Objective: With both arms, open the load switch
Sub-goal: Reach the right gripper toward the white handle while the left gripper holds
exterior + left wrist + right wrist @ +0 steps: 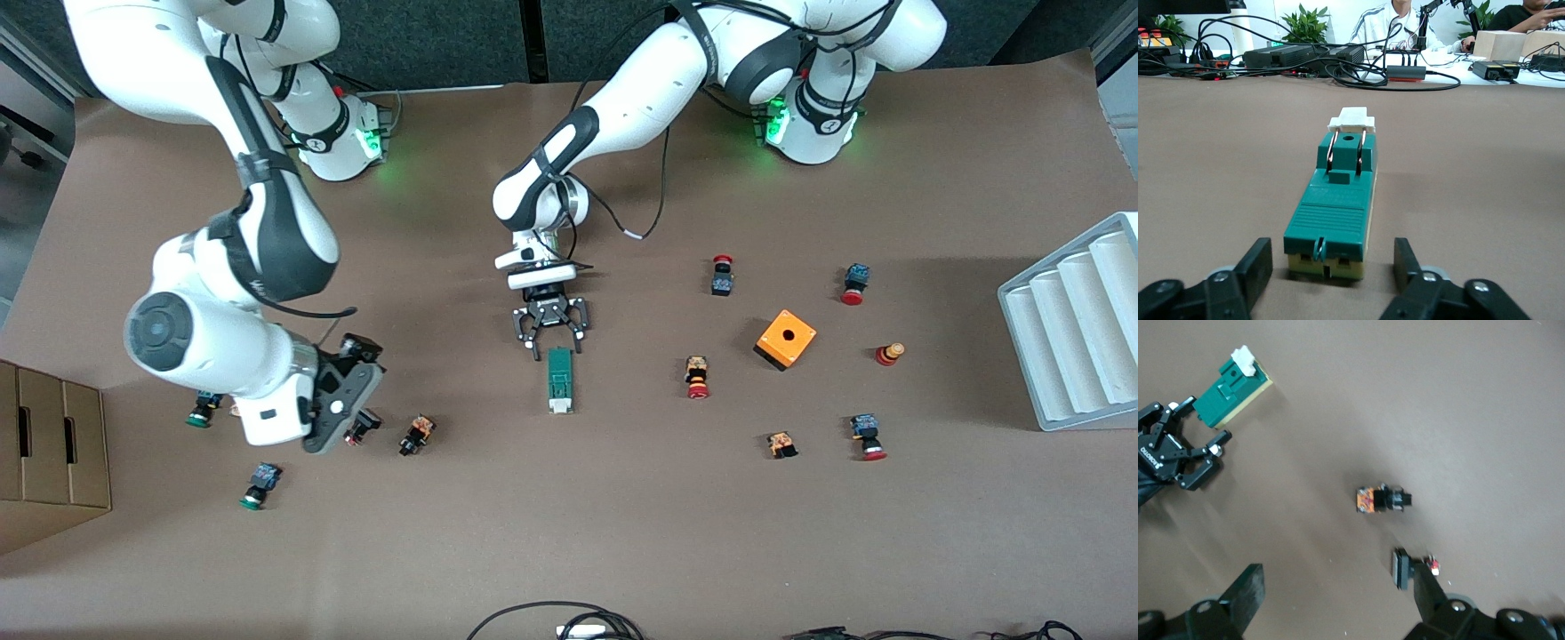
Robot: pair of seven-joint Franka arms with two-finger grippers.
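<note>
I see the left gripper [557, 345] open, astride the load switch's [559, 380] end mid-tabletop; the right gripper [1331, 587] hangs open, its fingertips in view.

The load switch [559, 380] lies mid-table, the orange box [785, 339] (holed) toward the left arm's end.

The right hand [351, 418] hides part of a small red-ended button [354, 437] beneath it.
</note>
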